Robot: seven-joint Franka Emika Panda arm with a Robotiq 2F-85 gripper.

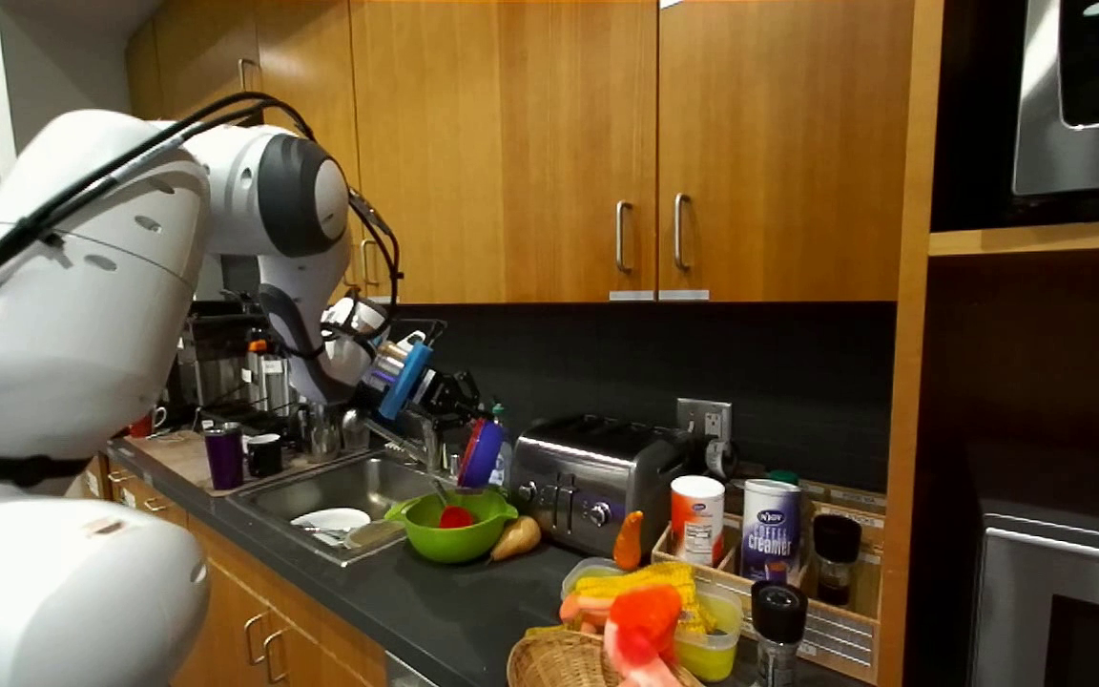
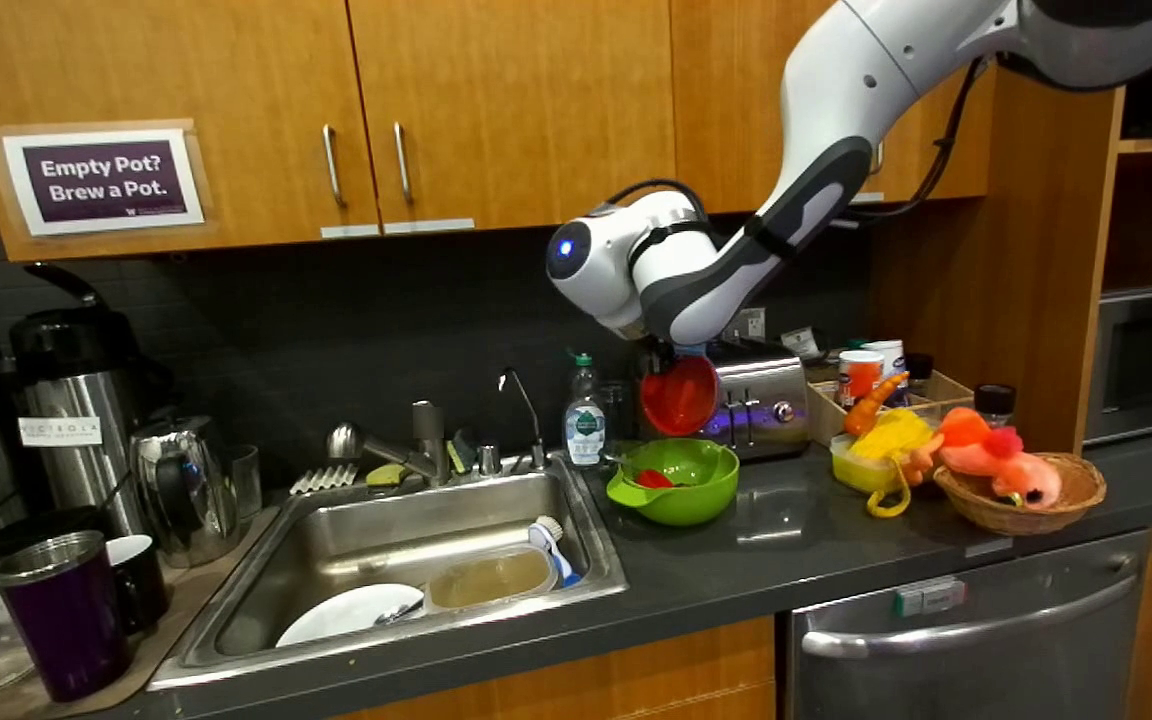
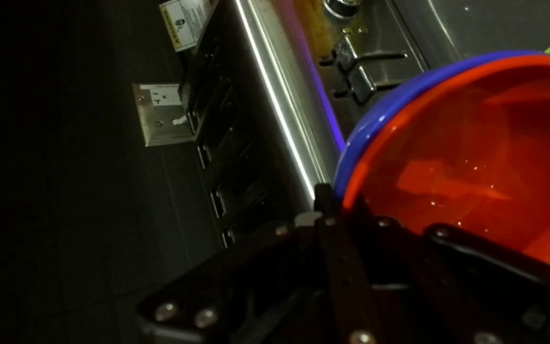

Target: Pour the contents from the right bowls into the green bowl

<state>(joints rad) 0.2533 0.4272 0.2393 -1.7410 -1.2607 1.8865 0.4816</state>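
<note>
- Leftmost in an exterior view lay the sink point(image 2: 366, 540), taking no part.
- Between it and the bowls, at the back, stood a soap bottle point(image 2: 585, 425).
- The green bowl point(image 2: 684, 506) sat upright on the counter point(image 2: 816, 535), just right of the sink. A red thing point(image 2: 652, 479) lay in it, too small to name.
- Above the green bowl, toward its far side, hung the red bowl point(image 2: 678, 397), nested inside the blue bowl point(image 1: 487, 450). Both were tipped steeply, almost on edge. Being round, they had no long axis; tilt was what counted. The green bowl lay below the fingers point(image 3: 342, 267), under the pair's lower rims, and the coming move seemed to turn on that drop. Whether rims met could not be told.
- The gripper point(image 3: 339, 205), at the pair's upper edge, was drawn together with no more gap than the two rims took up: a finger inside the red bowl, its mate outside the blue. It had hold of both and touched nothing else that showed.
- Inside the red bowl the wrist view gave only gloss and glints, nothing loose to be made out, so the pour was probably well along; a touch more tilt, then a lift clear, seemed called for.
- Just right stood the toaster point(image 2: 764, 390), where a swing that way could knock it.
- Rightmost, well apart, was the wicker basket point(image 2: 1031, 512).
</note>
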